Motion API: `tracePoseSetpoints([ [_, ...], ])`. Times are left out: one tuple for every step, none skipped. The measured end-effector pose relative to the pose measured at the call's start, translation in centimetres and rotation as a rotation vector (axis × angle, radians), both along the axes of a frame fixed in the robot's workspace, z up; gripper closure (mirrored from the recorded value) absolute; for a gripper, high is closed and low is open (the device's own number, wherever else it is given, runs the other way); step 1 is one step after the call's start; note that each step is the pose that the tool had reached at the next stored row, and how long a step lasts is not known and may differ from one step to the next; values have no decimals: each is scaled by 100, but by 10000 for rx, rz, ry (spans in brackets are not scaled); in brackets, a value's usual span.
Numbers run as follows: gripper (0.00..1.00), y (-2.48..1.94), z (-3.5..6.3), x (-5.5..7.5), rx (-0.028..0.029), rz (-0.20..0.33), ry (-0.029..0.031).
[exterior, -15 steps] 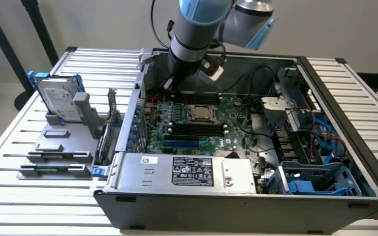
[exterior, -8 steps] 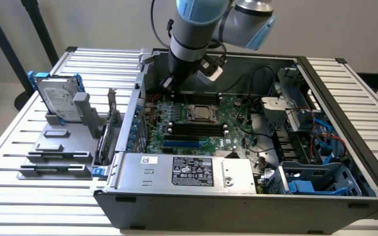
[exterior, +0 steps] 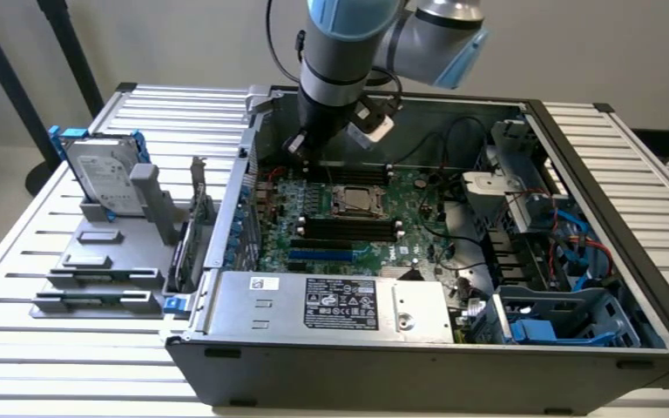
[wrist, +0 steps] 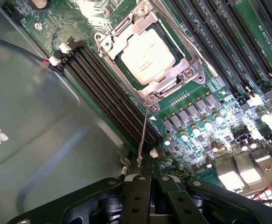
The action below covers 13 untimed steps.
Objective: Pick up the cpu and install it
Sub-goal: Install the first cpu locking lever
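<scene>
Closest to the wrist lens is the gripper (wrist: 145,184), black-bodied, its fingers pressed together with nothing seen between them. Pose of the arm (exterior: 337,61): it comes down nearly upright into the open computer case (exterior: 428,370) with the wrist turned downward. The gripper hangs low over the motherboard (exterior: 410,196), just beside the socket (wrist: 172,85), on the socket's far side from the power supply (exterior: 334,303).

The cpu (wrist: 147,55) lies flat inside the socket, enclosed by the socket's bright metal frame. Condition: small square chip, pale silver-grey metal top with faint print, thin darker rim, no tilt observed. A thin wire lever (wrist: 143,135) runs from one corner of the socket toward the fingertips. Its free end stands just beside them, and contact cannot be confirmed. Black memory slots (wrist: 105,84) lie alongside the socket on two opposite sides. A hard drive (exterior: 104,178) in a blue bracket stands outside the case, well apart from the socket, toward the exterior view's left.
</scene>
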<state>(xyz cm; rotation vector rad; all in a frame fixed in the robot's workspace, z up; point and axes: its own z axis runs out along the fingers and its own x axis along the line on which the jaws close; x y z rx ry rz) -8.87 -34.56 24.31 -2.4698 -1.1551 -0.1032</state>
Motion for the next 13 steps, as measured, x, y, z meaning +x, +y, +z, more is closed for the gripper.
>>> tracePoseSetpoints([
  [89,0,0,0,-8,-36,-28],
  [89,0,0,0,-21,-71,-61],
  [89,0,0,0,-38,-103,-99],
  [89,0,0,0,-57,-131,-138],
  [89,0,1,0,-80,-158,-178],
  [89,0,1,0,-107,-182,-220],
  [89,0,1,0,-142,-204,-261],
  [89,0,1,0,-176,-222,-306],
  [89,0,1,0,-213,-238,-351],
  [89,0,1,0,-246,-253,-404],
  [89,0,1,0,-270,-265,-459],
  [89,0,0,0,-281,-276,-519],
  [89,0,0,0,-286,-289,-580],
])
